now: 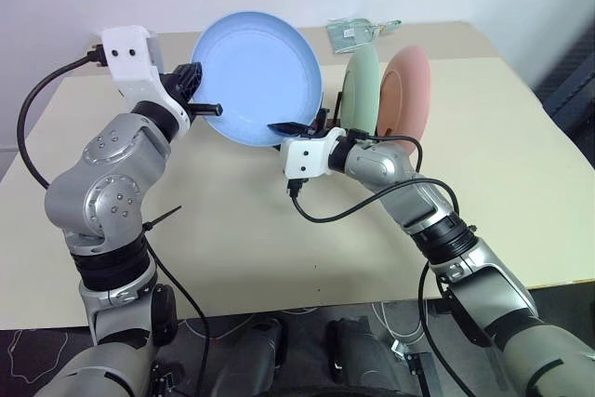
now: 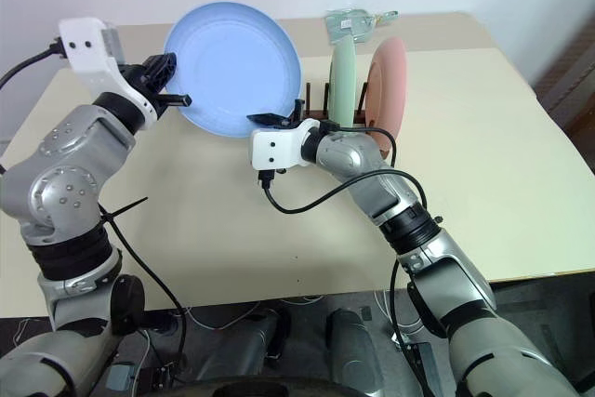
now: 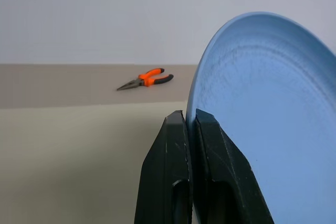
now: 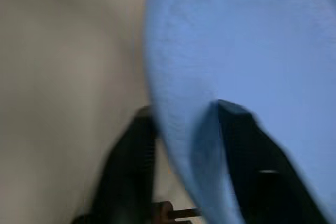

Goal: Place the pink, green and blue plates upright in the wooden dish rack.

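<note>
Nearest, right gripper [image 1: 290,126] at frame centre, fingers straddling the lower rim of the blue plate [image 1: 260,72], apparently closing on it. Left gripper [image 1: 206,109] pinched tight on that plate's left rim, holding it upright above the table [image 1: 232,230]. Behind, green plate [image 1: 363,90] and pink plate [image 1: 409,90] already upright in the wooden dish rack [image 1: 323,121]. Risk: early release during handover, plate dropping or knocking green plate. Open tabletop left; far edge close behind rack.

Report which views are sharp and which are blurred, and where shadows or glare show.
Left wrist view: sharp on the left gripper clamping the blue plate; the orange pliers behind stay crisp. Right wrist view: smeared by blur, the plate rim running between the right gripper's fingers. Eye views: even, soft light, faint shadows on the table, no glare.
</note>
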Motion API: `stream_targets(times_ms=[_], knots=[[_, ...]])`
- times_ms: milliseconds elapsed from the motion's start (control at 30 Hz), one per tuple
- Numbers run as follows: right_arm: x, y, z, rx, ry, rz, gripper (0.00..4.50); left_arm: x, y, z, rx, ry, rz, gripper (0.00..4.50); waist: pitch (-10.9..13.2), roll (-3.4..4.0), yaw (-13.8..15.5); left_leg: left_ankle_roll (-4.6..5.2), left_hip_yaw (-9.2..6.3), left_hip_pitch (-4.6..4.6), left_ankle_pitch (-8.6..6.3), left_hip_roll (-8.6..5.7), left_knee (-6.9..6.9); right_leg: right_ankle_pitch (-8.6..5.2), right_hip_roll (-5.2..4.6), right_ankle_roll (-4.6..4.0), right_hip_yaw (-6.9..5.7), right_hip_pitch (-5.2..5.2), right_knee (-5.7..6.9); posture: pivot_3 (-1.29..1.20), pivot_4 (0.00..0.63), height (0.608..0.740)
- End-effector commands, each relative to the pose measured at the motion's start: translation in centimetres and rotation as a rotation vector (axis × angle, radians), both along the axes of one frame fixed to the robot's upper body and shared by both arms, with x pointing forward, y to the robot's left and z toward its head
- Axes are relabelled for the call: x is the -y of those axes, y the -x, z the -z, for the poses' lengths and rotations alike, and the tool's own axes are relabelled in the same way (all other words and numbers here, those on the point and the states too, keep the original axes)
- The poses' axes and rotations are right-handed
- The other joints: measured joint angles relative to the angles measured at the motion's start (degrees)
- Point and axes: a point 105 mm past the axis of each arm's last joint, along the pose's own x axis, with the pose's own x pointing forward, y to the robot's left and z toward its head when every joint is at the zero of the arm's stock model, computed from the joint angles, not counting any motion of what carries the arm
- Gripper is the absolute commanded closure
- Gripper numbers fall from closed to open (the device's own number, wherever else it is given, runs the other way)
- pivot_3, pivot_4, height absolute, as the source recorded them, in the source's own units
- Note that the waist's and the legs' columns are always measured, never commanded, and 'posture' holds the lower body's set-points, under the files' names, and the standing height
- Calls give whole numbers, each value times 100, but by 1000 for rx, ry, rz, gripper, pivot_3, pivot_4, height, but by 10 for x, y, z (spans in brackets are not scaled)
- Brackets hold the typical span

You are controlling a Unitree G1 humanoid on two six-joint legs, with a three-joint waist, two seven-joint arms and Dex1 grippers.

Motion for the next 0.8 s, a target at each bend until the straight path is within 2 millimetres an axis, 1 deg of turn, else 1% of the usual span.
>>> stream_targets(times_ms=[33, 67, 100, 133, 167, 233, 267, 333, 367, 400, 433, 467, 500, 567, 633, 667, 733, 800], knots=[[-4, 4, -15, 52, -46, -15, 4500, 5, 10, -11, 75, 21, 40, 3075, 0, 0, -1, 0, -1, 0, 0, 0, 0, 0, 0, 0, 0, 0, 0, 0, 150, 727], [-5, 4, -15, 58, -47, -15, 4500, 4, 11, -14, 100, 42, 41, 2563, 0, 0, 0, 0, 0, 0, 0, 0, 0, 0, 0, 0, 0, 0, 0, 0, 150, 727], [-5, 5, -15, 63, -47, -17, 4500, 0, 14, -23, 149, 76, 29, 2088, 0, -1, 1, 0, 0, 0, 0, 0, 0, 0, 0, 0, 0, 0, 1, 0, 150, 727], [-6, 5, -15, 66, -48, -18, 4500, -6, 16, -32, 198, 112, 3, 1618, 1, -1, 3, 0, -1, 0, 0, 0, 2, 0, 0, 0, 0, 1, 1, 0, 150, 727], [-6, 6, -15, 69, -49, -22, 4500, -18, 16, -42, 245, 170, -49, 1118, 1, -2, 5, -1, -1, 0, 0, 0, 2, 1, 0, -1, 0, 0, 1, 0, 150, 727], [-8, 8, -15, 75, -51, -31, 4500, -45, 18, -55, 318, 257, -164, 1118, 2, -3, 5, -7, -1, 0, -2, 0, 3, 1, 1, -2, -1, 0, 1, 0, 150, 727], [-8, 8, -16, 79, -54, -35, 4500, -61, 20, -60, 351, 268, -237, 1118, 2, -2, -7, -8, -1, 0, -2, 1, 2, 1, 1, -2, -1, 0, 1, 0, 150, 727], [-8, 10, -17, 83, -66, -40, 4500, -81, 24, -64, 386, 251, -336, 1118, 2, -2, -17, -10, 0, 2, -1, 1, -2, 2, 1, -3, 1, -1, 0, 0, 150, 727], [-8, 11, -27, 75, -142, -40, 4500, -99, 26, -58, 386, 139, -422, 1118, 2, -2, -12, -10, 0, 3, -1, 1, -5, 2, 1, -3, 1, -1, 0, 0, 150, 727], [-7, 12, -41, 54, -246, -40, 4500, -110, 26, -44, 350, 7, -478, 1118, 1, -1, -39, -10, 0, 3, 0, 1, -6, 1, 2, -3, 1, -2, 0, 0, 150, 727], [-3, 15, -57, 1, -390, -46, 4500, -113, 24, -24, 292, -119, -483, 1118, 0, 2, -62, -6, 5, 9, 3, 2, -15, 2, 3, -4, 10, -5, 1, 0, 150, 727], [1, 17, -68, -59, -510, -59, 4500, -110, 21, -5, 240, -210, -460, 1118, -1, 4, -46, -4, 22, 27, 10, 1, -44, 2, 3, -6, 34, -6, 1, 0, 150, 727], [4, 20, -74, -100, -577, -70, 4500, -106, 20, 8, 212, -251, -437, 1118, -1, 4, -20, -4, 32, 43, 11, 1, -61, 2, 2, -6, 48, -3, 1, 0, 150, 727], [14, 23, -84, -277, -782, -94, 4500, -82, 18, 43, 149, -334, -326, 1118, -2, -1, 79, -5, 20, 48, 11, 1, -65, 1, 6, -8, 42, 3, -8, 0, 150, 727], [21, 27, -86, -423, -908, -116, 4500, -58, 21, 71, 109, -380, -228, 1118, -5, -6, 155, -3, 9, 49, -3, 1, -61, 4, 11, -11, 39, 0, -21, 0, 150, 727], [23, 29, -86, -463, -933, -122, 4500, -50, 22, 78, 102, -394, -199, 1118, -7, -11, 169, 24, 3, 50, -20, 0, -59, 4, 10, -11, 40, 3, -22, 0, 150, 727], [25, 32, -85, -580, -1020, -130, 4500, -34, 25, 98, 73, -365, -139, 1118, -7, -10, 152, 27, 1, 51, -22, -1, -60, 5, 8, -12, 40, 4, -25, 0, 150, 727], [27, 32, -82, -664, -1081, -115, 4500, -21, 27, 110, 61, -320, -91, 1118, -6, -6, 135, 27, 2, 51, -22, 0, -63, 5, 7, -14, 41, 0, -21, 0, 150, 727]])
